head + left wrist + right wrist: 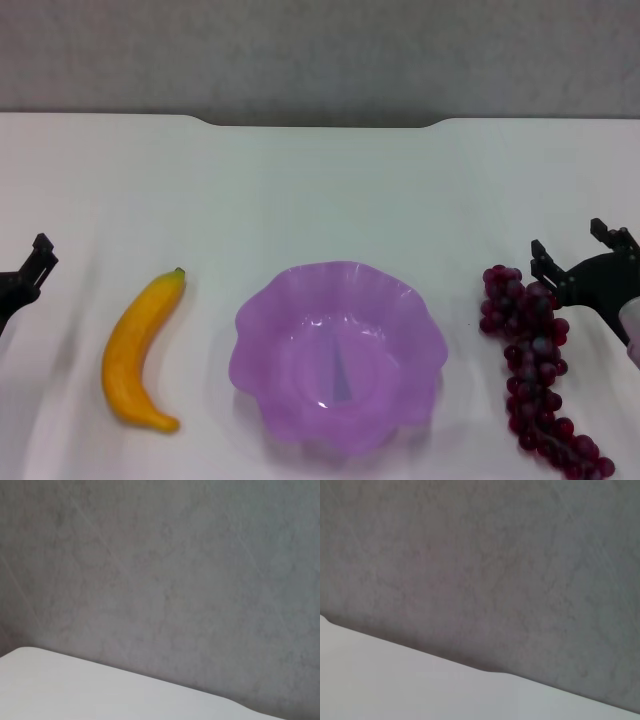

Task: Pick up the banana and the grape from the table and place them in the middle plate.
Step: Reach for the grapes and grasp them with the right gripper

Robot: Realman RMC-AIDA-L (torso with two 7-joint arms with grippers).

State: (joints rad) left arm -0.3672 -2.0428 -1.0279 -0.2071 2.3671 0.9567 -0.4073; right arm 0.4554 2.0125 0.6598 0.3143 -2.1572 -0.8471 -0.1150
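The banana (140,350) lies on the white table (320,180) at the near left, stem tip pointing away from me. The middle plate (338,350), light purple with a scalloped rim, stands empty at the near centre. The grape bunch (535,375) lies to the right of the plate, running toward the near edge. My right gripper (578,252) is open and empty, just right of the bunch's far end. My left gripper (25,275) shows only partly at the left edge, left of the banana and apart from it.
The table's far edge has a shallow notch (320,124), with a grey wall (320,50) behind it. Both wrist views show only the table surface (75,690) (395,680) and that wall.
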